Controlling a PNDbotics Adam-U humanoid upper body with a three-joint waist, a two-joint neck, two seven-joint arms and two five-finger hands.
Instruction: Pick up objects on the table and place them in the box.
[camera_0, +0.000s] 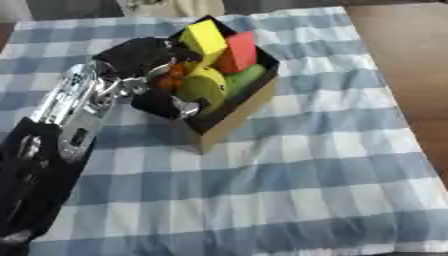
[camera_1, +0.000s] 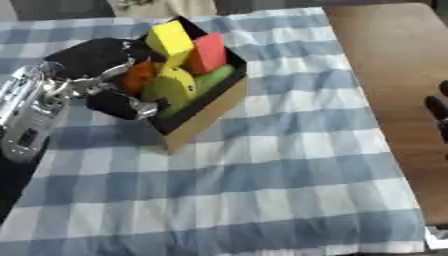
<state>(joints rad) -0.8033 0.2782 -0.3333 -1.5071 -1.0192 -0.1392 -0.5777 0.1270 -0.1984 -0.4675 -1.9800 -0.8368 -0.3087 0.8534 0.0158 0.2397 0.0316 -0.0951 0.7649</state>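
A cardboard box (camera_0: 236, 112) with a black inside stands on the checked cloth at upper centre. In it lie a yellow block (camera_0: 204, 37), a red block (camera_0: 240, 52), a green thing (camera_0: 246, 76), a round yellow thing (camera_0: 203, 86) and a small orange thing (camera_1: 138, 76). My left hand (camera_0: 138, 54) reaches over the box's left corner, its fingers spread above the orange thing and its thumb (camera_0: 181, 107) low at the box's near-left wall. The hand is open, and the orange thing sits in the gap. Only a dark sliver of my right hand (camera_1: 437, 108) shows at the right edge.
The blue and white checked cloth (camera_0: 289, 185) covers most of the table. Bare brown wood (camera_1: 385, 55) runs along the right side. My left forearm (camera_0: 66, 115) crosses the left part of the cloth.
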